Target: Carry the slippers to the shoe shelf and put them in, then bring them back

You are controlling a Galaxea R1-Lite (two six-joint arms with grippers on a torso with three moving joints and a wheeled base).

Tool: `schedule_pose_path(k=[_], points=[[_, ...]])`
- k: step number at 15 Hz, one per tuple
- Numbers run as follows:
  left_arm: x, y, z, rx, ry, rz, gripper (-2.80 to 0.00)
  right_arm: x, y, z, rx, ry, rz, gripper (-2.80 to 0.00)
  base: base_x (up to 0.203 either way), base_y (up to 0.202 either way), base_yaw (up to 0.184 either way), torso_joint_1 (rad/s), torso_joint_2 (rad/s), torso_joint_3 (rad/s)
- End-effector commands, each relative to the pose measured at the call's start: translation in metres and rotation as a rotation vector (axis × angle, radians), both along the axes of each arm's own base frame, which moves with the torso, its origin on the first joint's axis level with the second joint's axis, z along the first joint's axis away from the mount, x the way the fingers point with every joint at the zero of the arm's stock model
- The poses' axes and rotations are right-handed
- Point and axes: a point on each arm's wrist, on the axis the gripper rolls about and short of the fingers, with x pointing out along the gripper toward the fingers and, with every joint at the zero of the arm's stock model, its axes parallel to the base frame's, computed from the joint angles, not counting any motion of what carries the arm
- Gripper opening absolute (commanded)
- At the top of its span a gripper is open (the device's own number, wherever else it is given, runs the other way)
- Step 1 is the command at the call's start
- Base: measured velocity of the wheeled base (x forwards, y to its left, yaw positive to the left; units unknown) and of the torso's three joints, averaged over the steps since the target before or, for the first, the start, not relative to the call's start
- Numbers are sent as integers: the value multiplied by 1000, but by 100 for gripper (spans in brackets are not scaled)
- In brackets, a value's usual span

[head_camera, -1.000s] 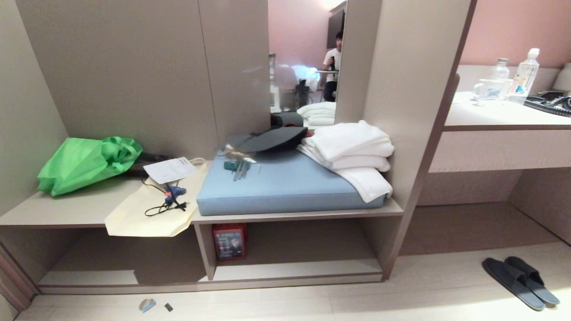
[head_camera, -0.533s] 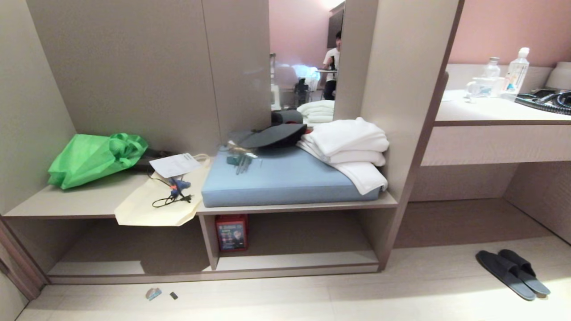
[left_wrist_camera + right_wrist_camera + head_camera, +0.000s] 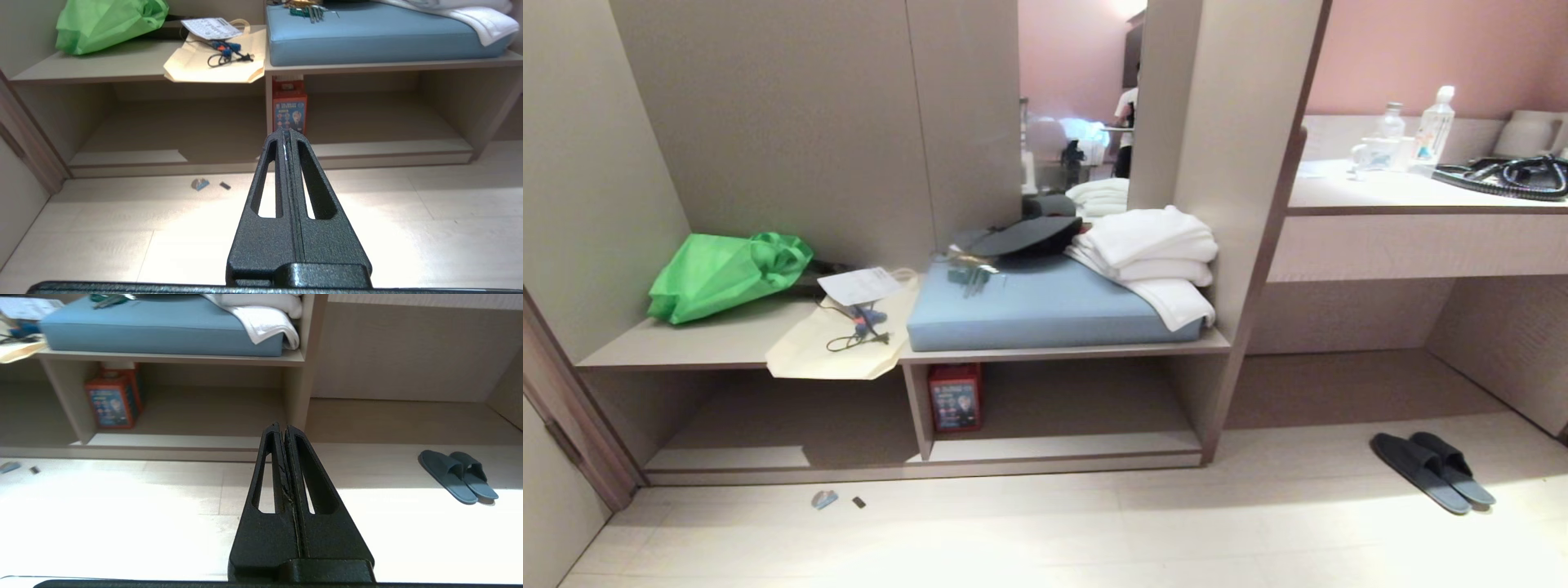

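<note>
The slippers are lying side by side on the floor, well right of the shelf. Both the left gripper and right gripper are sitting fully closed, holding nothing. Reaching down without opening risks shoving the pair apart.

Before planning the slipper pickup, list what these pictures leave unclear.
- Dark blue-grey fabric slippers: lying overlapped on the floor; the near one hides the far one's inner edge.
- Small red printed box in the narrower taupe shoe shelf: print too small to read.
- Two small scraps on the floor: too small to identify.
- Person in the mirror: cut off by the mirror's edge.
</note>
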Motion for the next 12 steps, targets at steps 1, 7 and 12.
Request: schedule_pose_path(k=[1,7,12], points=[[0,0,0,0,1,0,-280,0,0,0,0,2,0,-280,-202,0,-2,2,6,6],[0,0,0,0,0,0,-280,0,0,0,0,2,0,-280,-195,0,1,3,4,1],[0,0,0,0,0,0,-280,0,0,0,0,2,0,-280,-199,0,1,1,0,2]])
